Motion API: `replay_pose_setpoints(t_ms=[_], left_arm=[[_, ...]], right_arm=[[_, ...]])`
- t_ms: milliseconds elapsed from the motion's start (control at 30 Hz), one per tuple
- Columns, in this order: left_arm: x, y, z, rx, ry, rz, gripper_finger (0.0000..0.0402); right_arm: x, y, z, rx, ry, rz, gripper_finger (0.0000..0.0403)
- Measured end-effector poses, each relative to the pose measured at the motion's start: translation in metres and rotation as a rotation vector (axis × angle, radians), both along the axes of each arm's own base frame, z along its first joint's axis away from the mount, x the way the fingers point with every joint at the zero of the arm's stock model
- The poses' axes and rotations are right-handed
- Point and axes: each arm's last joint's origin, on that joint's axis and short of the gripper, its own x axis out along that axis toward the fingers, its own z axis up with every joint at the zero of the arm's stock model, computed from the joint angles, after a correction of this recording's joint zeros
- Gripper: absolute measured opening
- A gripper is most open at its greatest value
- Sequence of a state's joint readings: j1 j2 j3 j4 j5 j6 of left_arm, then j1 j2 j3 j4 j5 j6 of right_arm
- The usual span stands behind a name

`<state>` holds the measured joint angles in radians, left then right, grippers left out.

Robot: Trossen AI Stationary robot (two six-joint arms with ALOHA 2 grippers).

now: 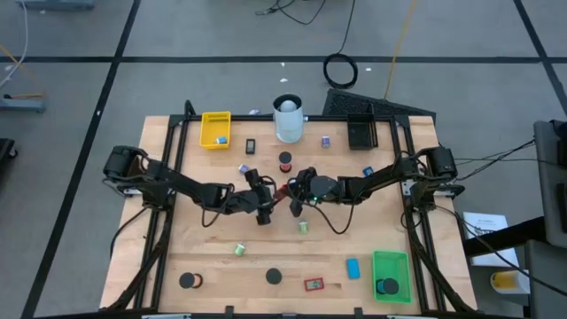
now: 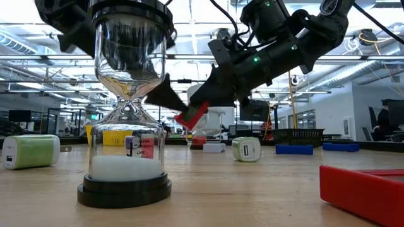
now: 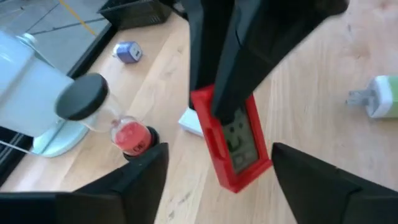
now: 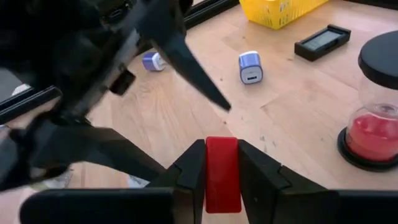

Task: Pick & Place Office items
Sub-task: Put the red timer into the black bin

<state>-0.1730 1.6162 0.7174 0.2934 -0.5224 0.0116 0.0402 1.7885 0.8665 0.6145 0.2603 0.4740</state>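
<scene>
The office items lie scattered over the wooden table [image 1: 221, 257]. One of them, a small red timer with a screen [image 3: 235, 146] [image 2: 191, 115], hangs in the air at the table's middle, in my right gripper [image 4: 221, 146] [image 1: 295, 197], which is shut on it. My left gripper [image 3: 219, 149] [image 1: 266, 202] is open just left of the timer. Its two fingers stand on either side of the timer's lower end without touching it. Hourglasses with black caps, blue and green-white chargers and small blocks rest on the tabletop around them. My right gripper pinches the red timer by its upper end [image 3: 208, 109] between the two fingers, one on the screen face, one on the back. The fingers come slanting down from the table's right. The timer is lifted clear of the table and tilted, with its free lower end [image 3: 245, 177] pointing down toward the left gripper.
An hourglass with red sand [image 3: 130, 134] [image 1: 285, 162] and the tall white cylinder [image 1: 287, 118] stand just beyond the grippers. The yellow tray [image 1: 215, 128] and black tray [image 1: 361, 131] are at the far edge, the green tray [image 1: 391, 275] at the near right. A white-sand hourglass [image 2: 129, 126] stands near the front edge.
</scene>
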Motion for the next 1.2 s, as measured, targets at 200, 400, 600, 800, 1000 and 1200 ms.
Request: replay_pose_setpoints(t_ms=[200,400,600,800,1000,1200], left_arm=[[-0.020,0.003,0.021,-0.017,-0.049,-0.014,0.0314],[-0.046,0.007,0.018,-0.041,-0.139,-0.039,0.0285],[-0.072,0.010,0.009,-0.082,-0.216,-0.100,0.0250],[-0.088,0.012,-0.002,-0.090,-0.240,-0.125,0.0217],[-0.094,0.012,-0.012,-0.103,-0.208,-0.132,0.0186],[-0.093,0.012,-0.010,-0.100,-0.237,-0.159,0.0164]], right_arm=[[0.000,0.000,-0.001,-0.024,0.016,0.010,0.0071],[-0.001,0.000,-0.002,-0.043,0.042,0.017,0.0064],[-0.016,-0.002,0.017,-0.077,0.120,0.002,0.0070],[-0.050,-0.004,0.056,-0.156,0.221,-0.124,0.0066],[-0.100,-0.023,0.081,-0.201,0.364,-0.396,0.0069],[-0.131,-0.082,0.092,-0.177,0.444,-0.628,0.0066]])
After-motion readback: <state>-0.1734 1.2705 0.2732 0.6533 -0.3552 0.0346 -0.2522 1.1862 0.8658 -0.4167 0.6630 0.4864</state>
